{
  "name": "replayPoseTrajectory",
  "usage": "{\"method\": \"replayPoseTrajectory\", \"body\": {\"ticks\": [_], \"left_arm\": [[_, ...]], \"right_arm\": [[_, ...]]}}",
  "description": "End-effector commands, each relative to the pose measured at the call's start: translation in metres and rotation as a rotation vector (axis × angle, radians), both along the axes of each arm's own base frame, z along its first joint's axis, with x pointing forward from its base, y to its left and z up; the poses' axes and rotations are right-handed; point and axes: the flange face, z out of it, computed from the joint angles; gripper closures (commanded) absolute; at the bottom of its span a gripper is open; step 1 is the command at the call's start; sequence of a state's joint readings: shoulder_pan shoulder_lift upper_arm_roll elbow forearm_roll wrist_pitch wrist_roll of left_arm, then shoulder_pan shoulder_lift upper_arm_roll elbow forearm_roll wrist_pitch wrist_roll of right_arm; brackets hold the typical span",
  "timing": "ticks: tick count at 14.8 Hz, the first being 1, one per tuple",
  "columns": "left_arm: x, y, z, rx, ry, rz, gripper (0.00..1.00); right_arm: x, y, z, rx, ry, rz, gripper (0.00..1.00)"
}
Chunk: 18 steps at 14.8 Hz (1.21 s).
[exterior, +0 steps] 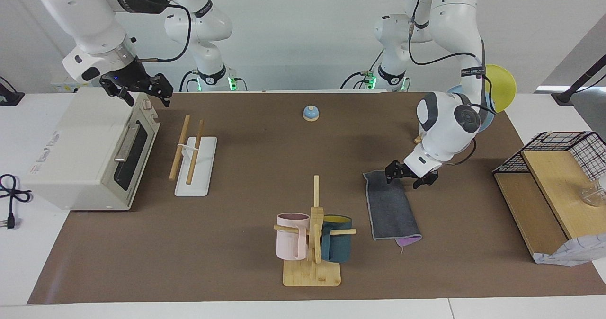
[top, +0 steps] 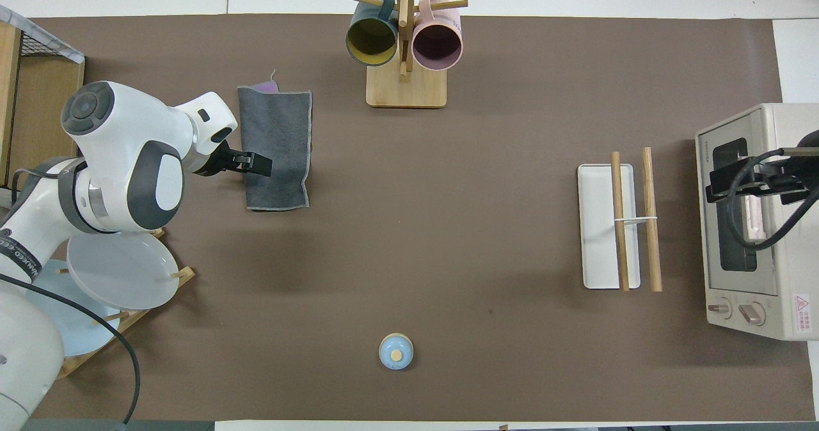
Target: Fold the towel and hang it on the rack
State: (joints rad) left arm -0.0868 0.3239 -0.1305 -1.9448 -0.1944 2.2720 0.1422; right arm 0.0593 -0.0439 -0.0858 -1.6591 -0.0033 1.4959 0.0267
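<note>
A: What's biggest on the table (exterior: 246, 262)?

B: The toaster oven (exterior: 90, 151), at the right arm's end. The right gripper (exterior: 137, 89) hangs over its top corner, fingers apart, holding nothing; that arm waits.

A: And the rack (exterior: 193, 160)?

B: Just beside the oven, two slanted wooden rods on a flat white base, bare.

A: The mug stand (exterior: 312, 243)?

B: Farther from the robots, mid-table, with a pink mug (exterior: 291, 236) and a dark teal one (exterior: 337, 244).

A: The towel (exterior: 390, 210)?

B: Flat on the table beside the mug stand, toward the left arm's end, folded grey side up with a purple corner showing. The left gripper (exterior: 411, 178) is over its edge, fingers apart, gripping nothing.

A: Smallest?

B: A blue bell (exterior: 310, 113), near the robots.
</note>
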Motion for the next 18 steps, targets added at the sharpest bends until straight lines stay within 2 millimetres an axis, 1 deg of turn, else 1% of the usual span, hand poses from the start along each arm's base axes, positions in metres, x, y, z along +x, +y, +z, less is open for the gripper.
{"method": "replayPoseTrajectory", "body": {"ticks": [1,4,5,7,9,10,11,13,15,16,17,18], "left_arm": [[-0.001,0.001,-0.009,-0.024,0.0,0.011,0.07],[-0.008,0.003,-0.017,-0.02,0.02,0.013,0.17],[-0.009,0.003,-0.019,-0.019,0.024,0.013,0.19],[-0.01,0.003,-0.02,-0.022,0.027,0.016,0.21],[-0.012,0.003,-0.021,-0.022,0.032,0.017,0.26],[-0.012,0.003,-0.022,-0.024,0.034,0.019,0.31],[-0.012,0.003,-0.022,-0.027,0.035,0.024,0.4],[-0.014,0.002,-0.023,-0.026,0.036,0.023,0.54],[-0.015,0.004,-0.024,-0.026,0.04,0.026,0.72],[-0.014,0.004,-0.024,-0.026,0.04,0.028,0.82],[-0.014,0.005,-0.024,-0.026,0.041,0.029,0.96],[-0.014,0.007,-0.023,-0.026,0.043,0.033,1.0]], "right_arm": [[-0.006,0.001,-0.001,0.004,-0.017,0.022,0.0],[-0.004,0.004,0.0,0.005,-0.035,0.024,0.0],[-0.004,0.012,0.0,0.005,-0.033,0.041,0.0],[-0.004,0.011,0.0,0.005,-0.033,0.039,0.0],[-0.004,0.009,-0.001,0.005,-0.036,0.035,0.0],[-0.004,0.011,-0.002,0.005,-0.036,0.038,0.0],[-0.004,0.011,-0.002,0.005,-0.036,0.036,0.0],[-0.003,0.011,-0.002,0.004,-0.041,0.035,0.0],[-0.005,0.014,-0.01,0.009,-0.065,0.037,0.0],[-0.007,0.019,-0.017,0.027,-0.07,0.039,0.0],[-0.007,0.027,-0.018,0.063,-0.087,0.032,0.0],[-0.007,0.029,-0.022,0.075,-0.093,0.018,0.0]]}}
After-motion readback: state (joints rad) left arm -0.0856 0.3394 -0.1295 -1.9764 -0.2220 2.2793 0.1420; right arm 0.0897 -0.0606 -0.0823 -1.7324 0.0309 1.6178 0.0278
